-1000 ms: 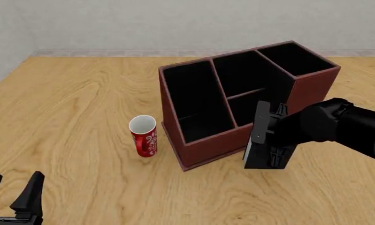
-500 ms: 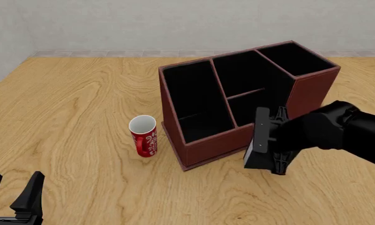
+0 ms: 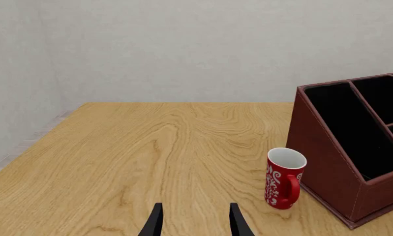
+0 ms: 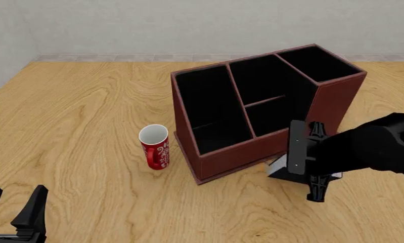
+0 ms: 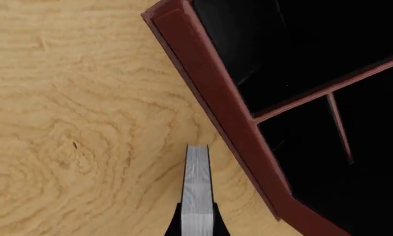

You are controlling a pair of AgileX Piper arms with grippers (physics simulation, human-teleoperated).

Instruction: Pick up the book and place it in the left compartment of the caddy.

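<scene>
One pincer, the right (image 4: 308,174), grips the book (image 5: 197,189) beside the caddy (image 4: 222,157); the left pincer (image 3: 195,223) idles, fingers spread. Raise the book above the rim, swing toward ten o'clock, and square it over the long left compartment (image 4: 205,109).

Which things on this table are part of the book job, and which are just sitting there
Part of the job:
- book, gripped by the right gripper
- caddy
- left compartment, with nothing in it

Just lying about:
- red mug, standing beside the caddy
- left gripper, open, holding nothing
</scene>
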